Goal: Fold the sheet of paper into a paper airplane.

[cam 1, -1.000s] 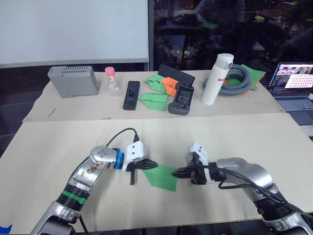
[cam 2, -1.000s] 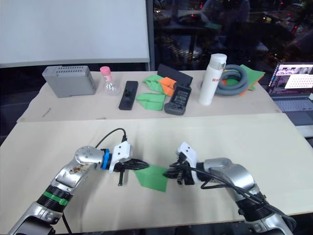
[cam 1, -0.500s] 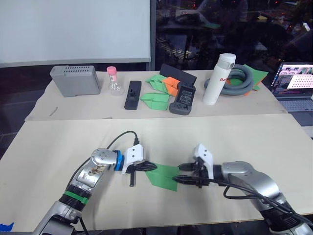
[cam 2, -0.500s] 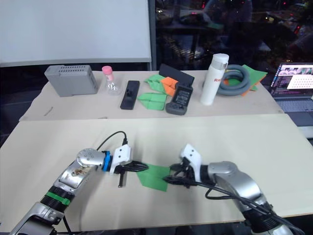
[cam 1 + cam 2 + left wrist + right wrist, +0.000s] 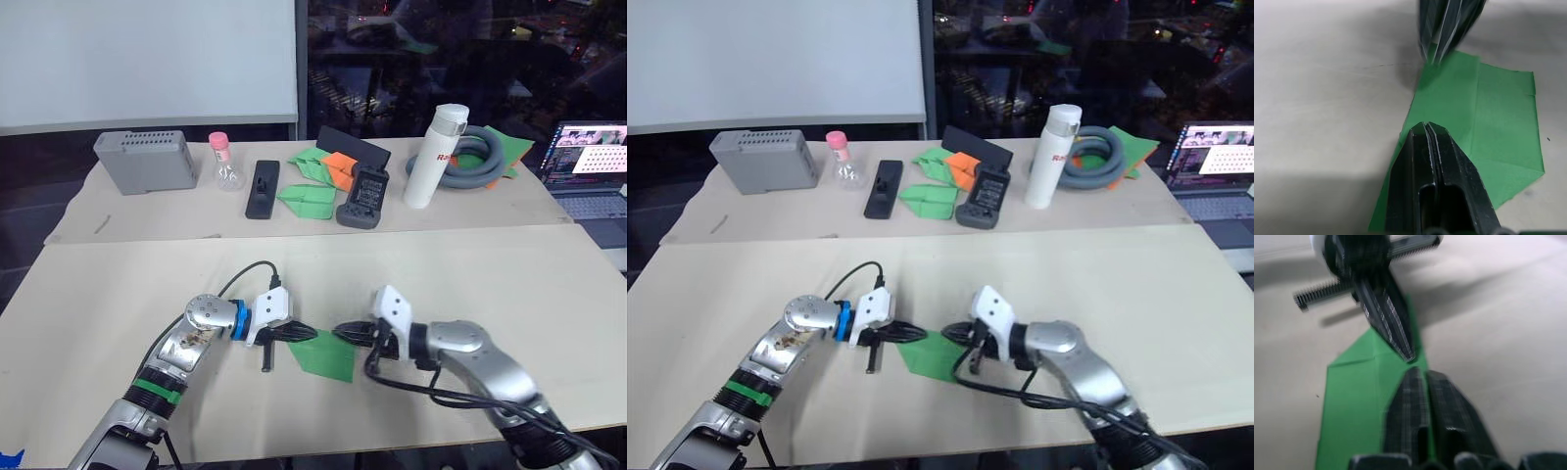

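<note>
The sheet of paper (image 5: 328, 360) lies flat on the near table (image 5: 118, 284), bright green and partly folded, with a flap folded over and a pointed near corner. My left gripper (image 5: 306, 334) is shut, and its tips rest on the paper's left far edge (image 5: 1449, 98). Facing it from the right, my right gripper (image 5: 343, 335) is also shut, its tips just above the paper near the same far edge and almost touching the left tips. In the right wrist view the right fingers (image 5: 1415, 396) are held above the paper, with the left gripper (image 5: 1409, 357) just ahead of them.
A second table behind carries a grey box (image 5: 145, 162), a pink-capped flask (image 5: 223, 162), a black remote (image 5: 263, 189), green folded papers (image 5: 306, 199), an orange folded paper (image 5: 340, 166), a black device (image 5: 364, 199), a white bottle (image 5: 431, 157) and a grey hose (image 5: 477, 157). A laptop (image 5: 593, 166) sits far right.
My right gripper has lifted a little and moved left, towards the left gripper's tips. The left gripper and the paper have stayed put.
</note>
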Controlling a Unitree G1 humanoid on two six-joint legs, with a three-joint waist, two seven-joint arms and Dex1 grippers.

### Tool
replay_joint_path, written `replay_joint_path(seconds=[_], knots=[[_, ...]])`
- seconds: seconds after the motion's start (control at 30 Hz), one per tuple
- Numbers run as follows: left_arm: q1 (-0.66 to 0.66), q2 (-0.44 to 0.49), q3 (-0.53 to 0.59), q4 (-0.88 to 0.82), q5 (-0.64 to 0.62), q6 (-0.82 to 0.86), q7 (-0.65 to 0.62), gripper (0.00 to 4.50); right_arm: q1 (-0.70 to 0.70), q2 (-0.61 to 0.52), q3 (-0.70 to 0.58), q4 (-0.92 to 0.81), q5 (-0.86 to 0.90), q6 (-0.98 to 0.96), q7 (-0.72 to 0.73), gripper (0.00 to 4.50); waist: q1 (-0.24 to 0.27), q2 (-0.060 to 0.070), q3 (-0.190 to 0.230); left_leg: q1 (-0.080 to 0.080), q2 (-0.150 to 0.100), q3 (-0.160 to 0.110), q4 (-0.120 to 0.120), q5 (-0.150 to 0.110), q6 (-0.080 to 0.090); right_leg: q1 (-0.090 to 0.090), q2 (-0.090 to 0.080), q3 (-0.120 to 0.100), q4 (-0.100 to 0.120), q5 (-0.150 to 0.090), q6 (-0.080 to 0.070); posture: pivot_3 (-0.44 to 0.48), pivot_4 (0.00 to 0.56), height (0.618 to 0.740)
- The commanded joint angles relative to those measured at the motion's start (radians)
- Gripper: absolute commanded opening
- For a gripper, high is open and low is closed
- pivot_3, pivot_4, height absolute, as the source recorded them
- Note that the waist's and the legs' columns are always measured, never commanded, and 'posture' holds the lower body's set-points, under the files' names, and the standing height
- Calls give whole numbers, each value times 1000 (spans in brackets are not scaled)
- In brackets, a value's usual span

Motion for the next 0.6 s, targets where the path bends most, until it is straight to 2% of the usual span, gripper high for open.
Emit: replay_joint_path(seconds=[0.03, 0.23, 0.6], knots=[[18, 9, -8, -10, 10, 15, -7, 0, -13, 50, 7, 21, -3, -33, -7, 21, -1, 0, 0, 0, 0, 0, 0, 0, 0, 0, 0, 0, 0, 0, 0, 0, 150, 740], [30, 11, -4, -21, 11, 23, 2, 0, -15, 109, -3, 92, 15, 19, 1, 21, -3, 0, 0, 1, 0, 0, 0, 0, 0, 0, 0, 0, 0, 0, 0, 0, 150, 740], [34, 8, -6, -17, 15, 24, 0, 0, 41, 16, 7, 44, 24, 66, 72, 21, -1, 0, 0, 2, 0, 0, 0, 0, 0, 1, 0, 0, 0, 0, 0, 0, 150, 740]])
